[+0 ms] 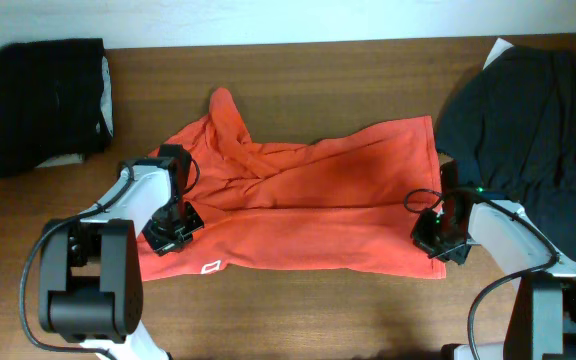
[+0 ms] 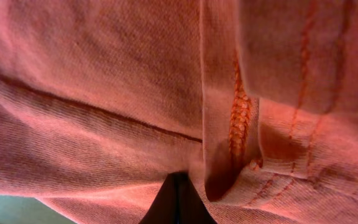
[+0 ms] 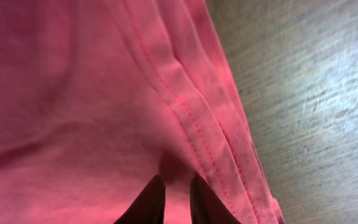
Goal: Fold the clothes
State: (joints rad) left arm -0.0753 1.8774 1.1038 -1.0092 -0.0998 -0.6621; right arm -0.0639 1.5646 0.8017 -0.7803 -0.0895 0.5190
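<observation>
the t-shirt (image 1: 348, 170) lies lengthwise across the counter (image 1: 298, 310). left jaws clench its near edge at one end, right jaws are closing on the other.

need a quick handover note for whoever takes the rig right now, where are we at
Left gripper: shut, pinching the T-shirt at its left edge.
Right gripper: closing on the hem at the right edge.
T-shirt: lying sideways mid-table, rumpled at the far left.
Done: left end gripped.
Left: no neat fold shows yet, so the folding itself.
Note: a black garment lies close to the right arm.
</observation>
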